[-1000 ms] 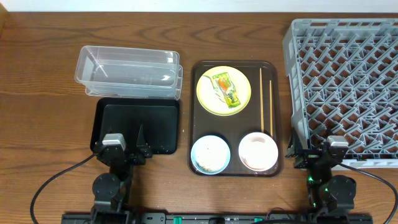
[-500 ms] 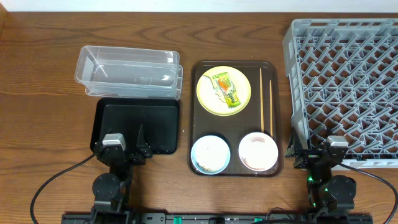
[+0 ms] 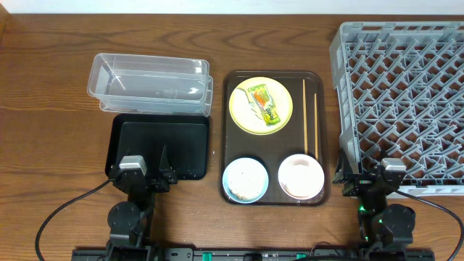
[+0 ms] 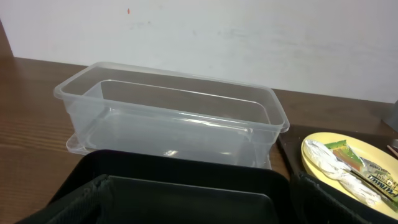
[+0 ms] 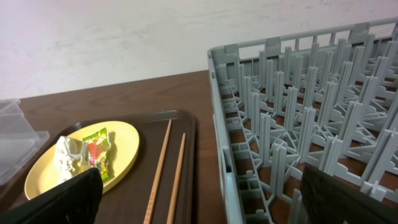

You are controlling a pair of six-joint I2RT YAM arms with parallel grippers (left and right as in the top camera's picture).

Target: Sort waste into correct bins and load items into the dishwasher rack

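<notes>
The pale yellow plate (image 3: 243,116) lies at the back of the brown serving tray and carries the green-and-orange wrapper (image 3: 264,104) with white paper bits. The chopsticks (image 3: 310,116) lie to its right. The light blue bowl (image 3: 244,180), with whitish grains inside, and the pinkish-white bowl (image 3: 301,176) sit at the tray's front. The clear tub (image 3: 148,85) and black tray (image 3: 181,138) stand on the left, and the grey rack (image 3: 402,101) on the right. My left gripper (image 3: 145,170) is open over the black tray's front edge. My right gripper (image 3: 370,177) is open by the rack's front left corner.
The dark brown serving tray (image 3: 232,156) sits in the middle between the black tray and the rack. The right wrist view shows the plate (image 5: 121,140), chopsticks (image 5: 166,168) and rack wall (image 5: 217,124) ahead. The left wrist view shows the tub (image 4: 174,118) behind the black tray.
</notes>
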